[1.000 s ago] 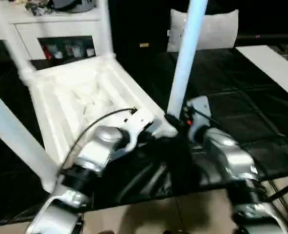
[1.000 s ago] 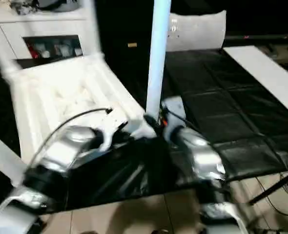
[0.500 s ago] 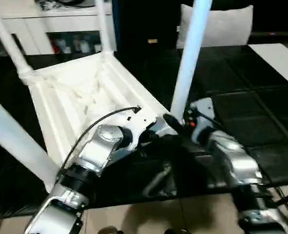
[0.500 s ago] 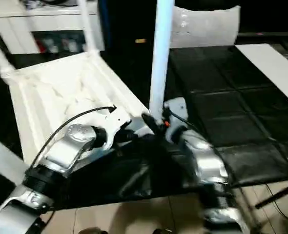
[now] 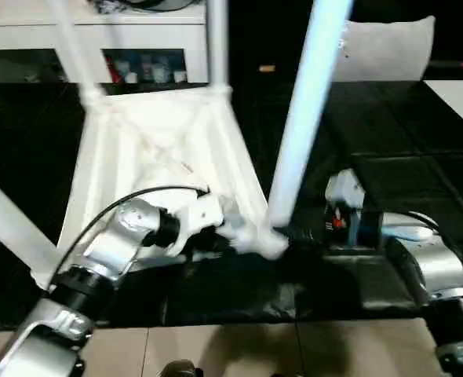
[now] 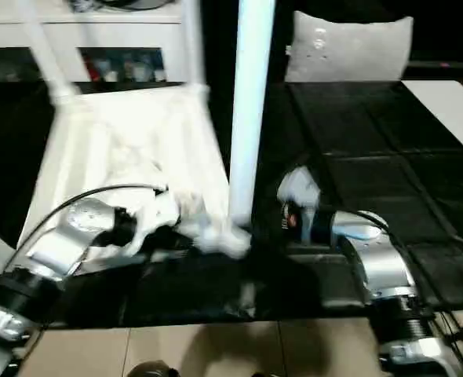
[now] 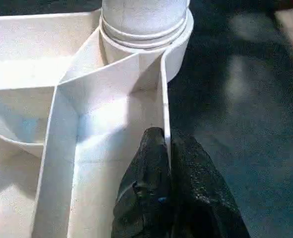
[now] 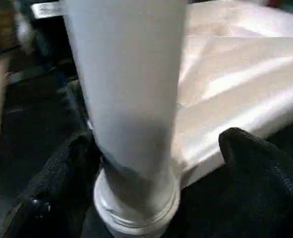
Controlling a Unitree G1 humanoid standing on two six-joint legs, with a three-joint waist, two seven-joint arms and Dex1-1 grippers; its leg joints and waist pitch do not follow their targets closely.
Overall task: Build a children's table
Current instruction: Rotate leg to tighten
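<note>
While the top [image 5: 157, 149] lies ribs-up on the dark mat with legs standing, head view shows both arms at its near corner. Left wrist: left gripper [image 7: 167, 148] pinches a thin, stiff rim. Right wrist: right gripper [image 8: 151, 173] spread around smooth leg [image 8: 131, 84]; likely slippery, best held near the socket.

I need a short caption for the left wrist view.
Left claw shut on the table top's thin side wall, just below the corner socket holding a white leg.
</note>
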